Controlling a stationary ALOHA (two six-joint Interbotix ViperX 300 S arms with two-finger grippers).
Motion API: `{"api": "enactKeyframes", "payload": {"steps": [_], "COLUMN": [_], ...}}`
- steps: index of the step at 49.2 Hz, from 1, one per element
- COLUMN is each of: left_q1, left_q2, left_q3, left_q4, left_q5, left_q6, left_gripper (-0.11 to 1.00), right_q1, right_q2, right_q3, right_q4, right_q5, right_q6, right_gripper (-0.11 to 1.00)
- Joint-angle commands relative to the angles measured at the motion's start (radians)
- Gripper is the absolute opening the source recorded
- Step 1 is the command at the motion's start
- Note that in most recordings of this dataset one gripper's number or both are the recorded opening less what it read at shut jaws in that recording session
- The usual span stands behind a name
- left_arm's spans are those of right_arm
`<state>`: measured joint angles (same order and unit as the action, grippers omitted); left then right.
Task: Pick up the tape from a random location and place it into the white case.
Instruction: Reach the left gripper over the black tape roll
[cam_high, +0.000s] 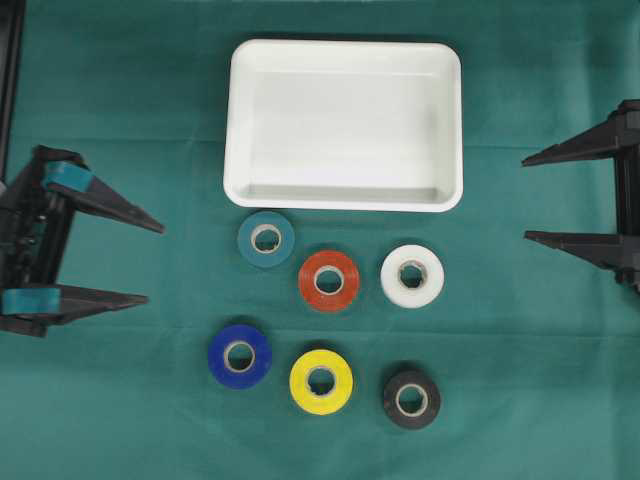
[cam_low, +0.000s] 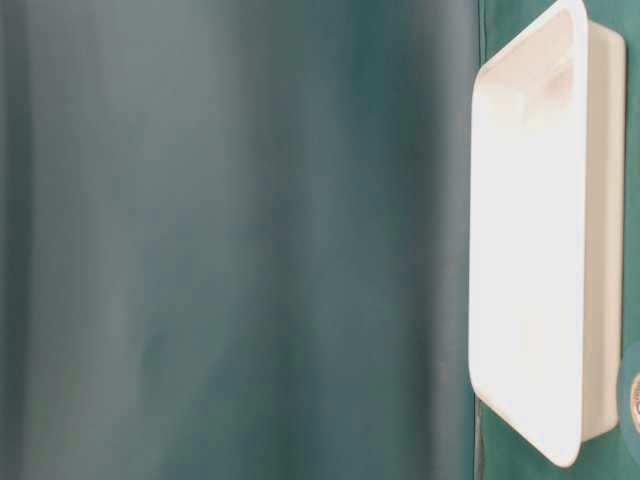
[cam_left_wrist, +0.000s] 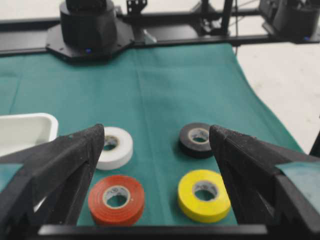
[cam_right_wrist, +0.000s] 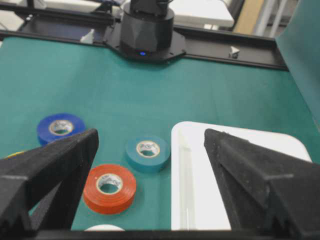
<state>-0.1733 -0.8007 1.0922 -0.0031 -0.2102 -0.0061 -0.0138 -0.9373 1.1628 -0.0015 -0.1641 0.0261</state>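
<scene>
Six tape rolls (cam_high: 329, 280) below white case (cam_high: 345, 198) rim.

No text, brand, number or sign can be read. Faint print shows on the inner cores of the red tape roll (cam_left_wrist: 116, 199), yellow tape roll (cam_left_wrist: 204, 194) and teal tape roll (cam_right_wrist: 148, 152), too small to make out.
</scene>
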Motion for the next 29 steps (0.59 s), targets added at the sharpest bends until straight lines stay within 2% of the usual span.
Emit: {"api": "enactKeyframes", "payload": {"steps": [1, 29], "left_q1": [-0.002, -0.014], "left_q2": [0.061, 0.502], "left_q3": [-0.06, -0.413], "left_q4": [-0.002, -0.003], "left_q5": [-0.02, 0.008], "left_q6": [0.002, 0.009], "left_gripper": [0.99, 0.99], "right_q1": [-0.002, -0.002], "right_q2": [0.009, 0.015], "right_q3": [-0.028, -0.026], "right_q4": [0.003, 0.0], "right_q5": [-0.003, -0.003], "right_q6": [0.0, 0.0], "right_gripper": [0.91, 0.91]}}
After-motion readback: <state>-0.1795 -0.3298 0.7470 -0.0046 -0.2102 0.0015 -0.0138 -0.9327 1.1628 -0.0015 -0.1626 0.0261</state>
